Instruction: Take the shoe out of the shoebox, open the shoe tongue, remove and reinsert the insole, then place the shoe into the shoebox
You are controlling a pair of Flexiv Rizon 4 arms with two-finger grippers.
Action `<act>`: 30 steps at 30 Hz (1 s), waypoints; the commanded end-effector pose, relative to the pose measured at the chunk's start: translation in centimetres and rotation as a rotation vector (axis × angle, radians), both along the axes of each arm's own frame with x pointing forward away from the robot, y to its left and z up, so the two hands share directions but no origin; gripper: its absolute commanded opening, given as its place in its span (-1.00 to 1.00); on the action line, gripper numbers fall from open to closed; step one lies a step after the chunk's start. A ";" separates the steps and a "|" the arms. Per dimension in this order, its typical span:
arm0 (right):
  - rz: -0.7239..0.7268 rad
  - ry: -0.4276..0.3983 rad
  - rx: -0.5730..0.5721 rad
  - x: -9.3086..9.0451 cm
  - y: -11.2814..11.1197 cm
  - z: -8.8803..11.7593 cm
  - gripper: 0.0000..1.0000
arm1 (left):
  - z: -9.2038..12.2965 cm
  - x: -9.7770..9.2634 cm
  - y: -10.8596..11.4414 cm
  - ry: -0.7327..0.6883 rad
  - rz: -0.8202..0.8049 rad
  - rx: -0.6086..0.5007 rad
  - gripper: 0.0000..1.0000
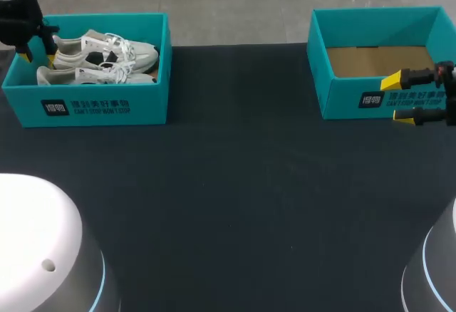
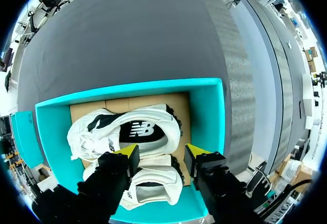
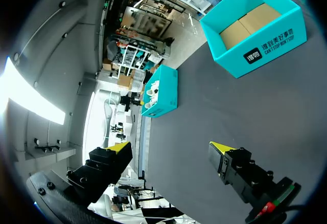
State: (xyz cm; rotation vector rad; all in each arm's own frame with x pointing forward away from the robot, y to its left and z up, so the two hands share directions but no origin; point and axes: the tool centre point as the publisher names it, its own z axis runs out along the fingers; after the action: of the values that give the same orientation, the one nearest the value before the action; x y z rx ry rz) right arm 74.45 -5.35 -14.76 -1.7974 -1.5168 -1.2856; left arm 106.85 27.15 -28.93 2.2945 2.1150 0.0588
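Shoeboxes in teal are set well apart on the dark table (image 1: 228, 205): the left box (image 1: 85, 109) holds both shoes, while only a cardboard floor is seen in the right box (image 1: 342, 102). Within the left box the back shoe (image 1: 107, 50) and the front shoe (image 1: 92, 75) are laid side by side, each with its long axis along the box's length. Toes are turned toward the table's middle and heels toward the left arm's side. The left gripper (image 1: 39, 57) is held over that heel end, partly open with nothing grasped. In the left wrist view the same gripper (image 2: 161, 155) is seen hanging above the back shoe (image 2: 156, 180), with the front shoe (image 2: 127, 132) lying just ahead of it. The gap between its fingers is judged to run along the shoe's length and not across its width, so a turn of the wrist, or a grasp at the heel collar, is likely called for before a lift. The right gripper (image 1: 397, 100), spread and likewise empty, is held in front of the right box, well apart from the shoes, so the left arm is plainly the nearer.
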 end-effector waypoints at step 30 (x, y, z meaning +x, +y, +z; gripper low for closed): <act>-0.002 0.002 -0.004 -0.1 0.0 0.0 1.00 | -4.1 -0.5 2.0 -0.010 -0.040 -0.007 -0.03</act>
State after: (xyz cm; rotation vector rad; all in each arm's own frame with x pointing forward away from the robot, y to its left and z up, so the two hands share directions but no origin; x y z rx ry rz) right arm 74.45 -5.35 -14.75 -1.7973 -1.5169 -1.2856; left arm 105.55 28.96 -32.43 2.3250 2.0546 0.0691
